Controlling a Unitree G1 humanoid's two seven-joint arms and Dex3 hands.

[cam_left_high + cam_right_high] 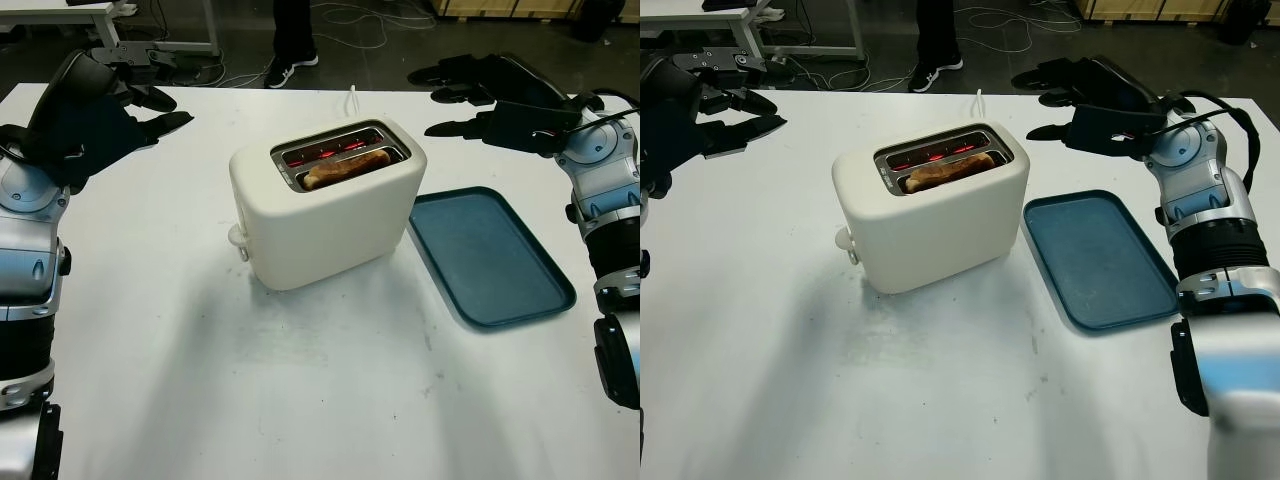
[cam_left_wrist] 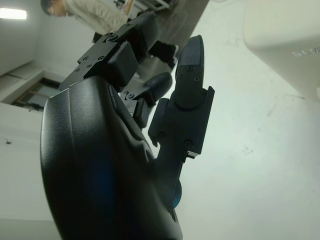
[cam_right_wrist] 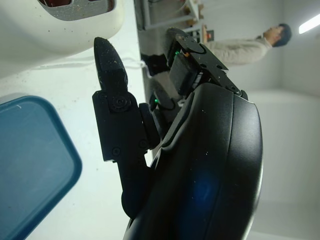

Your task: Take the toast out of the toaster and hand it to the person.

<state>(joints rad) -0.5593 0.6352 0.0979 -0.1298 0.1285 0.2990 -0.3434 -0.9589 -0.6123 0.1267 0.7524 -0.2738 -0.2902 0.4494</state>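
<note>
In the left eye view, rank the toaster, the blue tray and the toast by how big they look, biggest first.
1. toaster
2. blue tray, flat, well behind the toaster in area
3. toast, smallest, mostly hidden inside its slot

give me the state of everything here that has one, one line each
toaster: upright on the table, heating elements glowing red in its slots
toast: browned, sitting in the near slot, top edge poking out
tray: blue, flat on the table beside the toaster, nothing in it
left hand: open, raised above the table on the toaster's left
right hand: open, raised beyond the tray's far end
</note>
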